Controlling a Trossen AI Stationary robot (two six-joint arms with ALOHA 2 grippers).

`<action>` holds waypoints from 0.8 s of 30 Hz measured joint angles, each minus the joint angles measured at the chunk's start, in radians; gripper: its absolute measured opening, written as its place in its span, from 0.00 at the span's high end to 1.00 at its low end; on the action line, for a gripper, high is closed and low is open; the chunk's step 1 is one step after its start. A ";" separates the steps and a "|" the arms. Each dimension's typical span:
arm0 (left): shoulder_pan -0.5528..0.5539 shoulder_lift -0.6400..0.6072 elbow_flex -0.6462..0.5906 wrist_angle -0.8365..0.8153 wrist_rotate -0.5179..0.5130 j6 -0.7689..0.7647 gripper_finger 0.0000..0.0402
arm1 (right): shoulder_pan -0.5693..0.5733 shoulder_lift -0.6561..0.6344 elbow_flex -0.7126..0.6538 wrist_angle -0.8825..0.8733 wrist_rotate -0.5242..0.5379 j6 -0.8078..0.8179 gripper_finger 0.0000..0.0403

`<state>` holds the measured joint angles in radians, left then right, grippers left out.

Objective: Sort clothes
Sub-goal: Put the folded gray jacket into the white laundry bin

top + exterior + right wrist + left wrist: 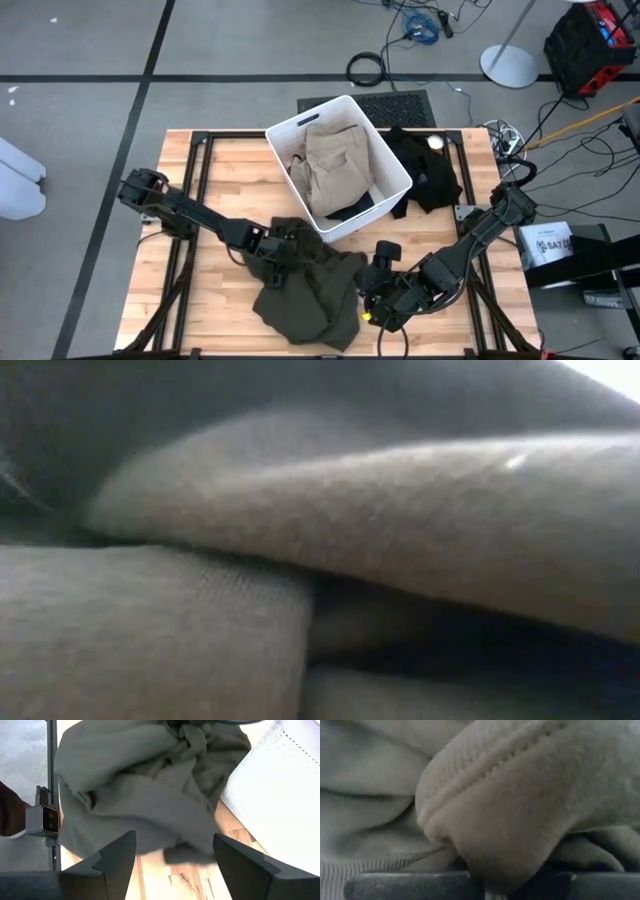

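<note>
The left gripper (pixel 283 250) has its fingers pinched on a fold of the olive garment (pixel 310 295), seemingly to lift it for sorting. The garment lies crumpled by the surface's near edge, its length running toward the white bin (pixel 395 165). The right gripper (pixel 380 303) waits beside it, fingers partly open and empty.

A bin (pixel 392 172) is placed at the table's (pixel 220 170) back middle; one garment (pixel 310 295) is spread before it, another (pixel 430 175) to its right.

Overhead, wrists, low: olive garment (pixel 305 290) shared.
</note>
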<state>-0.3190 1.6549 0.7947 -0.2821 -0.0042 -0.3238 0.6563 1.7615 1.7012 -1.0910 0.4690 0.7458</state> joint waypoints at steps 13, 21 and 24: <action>-0.091 -0.424 -0.005 -0.084 0.037 -0.063 0.90 | 0.000 0.000 0.000 -0.003 0.001 -0.025 0.38; -0.140 -0.574 -0.004 0.163 0.022 -0.063 0.90 | 0.000 0.000 0.000 -0.001 0.001 -0.024 0.38; -0.156 -0.619 -0.004 0.248 -0.012 -0.063 0.91 | 0.001 0.000 0.000 -0.006 -0.001 -0.022 0.38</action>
<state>-0.4747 1.0355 0.7910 -0.0343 -0.0160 -0.3866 0.6570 1.7618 1.7012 -1.0969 0.4681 0.7233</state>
